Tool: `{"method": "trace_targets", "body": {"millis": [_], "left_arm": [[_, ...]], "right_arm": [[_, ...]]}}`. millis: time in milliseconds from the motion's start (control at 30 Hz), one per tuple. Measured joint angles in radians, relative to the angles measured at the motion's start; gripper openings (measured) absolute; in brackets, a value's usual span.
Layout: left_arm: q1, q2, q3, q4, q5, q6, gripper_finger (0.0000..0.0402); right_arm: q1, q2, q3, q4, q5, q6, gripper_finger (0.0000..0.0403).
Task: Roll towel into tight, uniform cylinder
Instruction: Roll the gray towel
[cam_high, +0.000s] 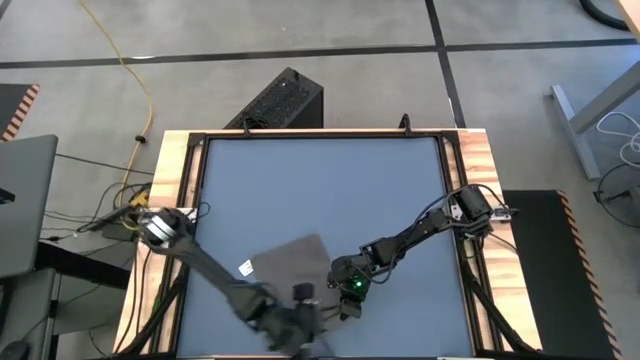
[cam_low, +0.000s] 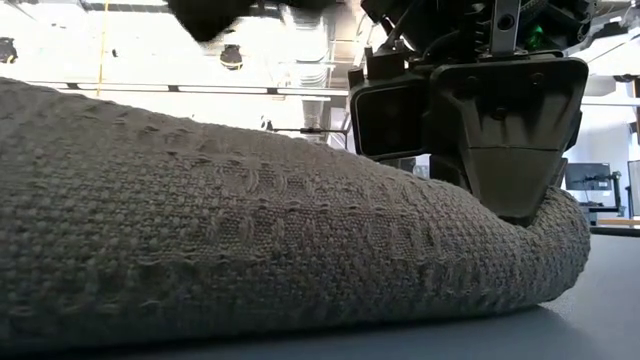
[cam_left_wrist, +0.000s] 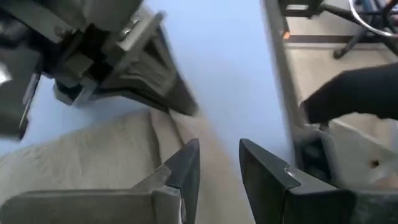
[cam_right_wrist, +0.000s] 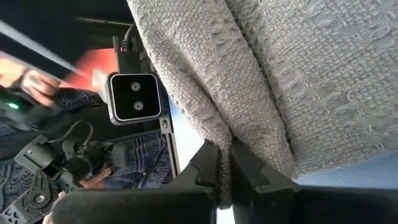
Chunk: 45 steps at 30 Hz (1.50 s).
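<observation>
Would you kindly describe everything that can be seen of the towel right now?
The taupe grey-brown woven towel lies near the table's front edge, partly folded, not yet a cylinder. A small white tag sits at its left edge. The weave looks coarse and soft, bulging in a thick hump in the low view. The right gripper has its jaws pinched on a fold of it; the left gripper, jaws apart, is over its front edge.
</observation>
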Motion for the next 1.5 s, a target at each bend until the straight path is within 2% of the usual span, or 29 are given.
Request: {"method": "trace_targets", "body": {"millis": [100, 200, 433, 533, 633, 767, 867, 1033, 1267, 1400, 1500], "left_arm": [[0.044, 0.057, 0.003, 0.068, 0.071, -0.009, 0.01], [0.065, 0.1, 0.004, 0.059, 0.137, -0.017, 0.01], [0.076, 0.117, 0.004, 0.051, 0.143, -0.038, 0.01], [0.077, 0.117, 0.004, 0.013, 0.127, -0.094, 0.0098], [0.087, 0.117, -0.012, -0.002, 0.15, -0.169, 0.0074], [0.09, 0.117, -0.038, 0.019, 0.162, -0.209, 0.0012], [0.09, 0.117, -0.039, 0.015, 0.155, -0.215, 0.0004], [0.089, 0.117, -0.041, 0.003, 0.085, -0.253, 0.0001], [0.03, 0.118, -0.041, 0.034, -0.002, -0.303, 0.0], [-0.015, 0.118, -0.042, 0.035, -0.074, -0.359, 0.0], [-0.038, 0.119, -0.042, 0.037, -0.111, -0.387, 0.0]], "right_arm": [[0.001, 0.0, 0.0, 0.001, 0.003, 0.001, 0.0036], [0.001, 0.0, 0.0, 0.001, 0.005, 0.001, 0.0036], [0.001, 0.0, -0.001, 0.006, 0.01, 0.0, 0.0037], [0.001, 0.0, 0.001, 0.01, 0.013, 0.008, 0.0045], [0.001, -0.007, 0.005, 0.002, 0.014, -0.002, 0.0064], [-0.005, -0.065, 0.004, -0.032, 0.035, -0.096, 0.0089], [0.0, -0.131, 0.002, -0.107, 0.11, -0.185, 0.01], [0.002, -0.231, 0.001, -0.236, 0.226, -0.283, 0.0104], [0.09, -0.352, 0.002, -0.337, 0.41, -0.473, 0.0105], [0.192, -0.396, 0.004, -0.317, 0.595, -0.724, 0.0105], [0.286, -0.363, 0.004, -0.264, 0.756, -0.989, 0.0105]]}}
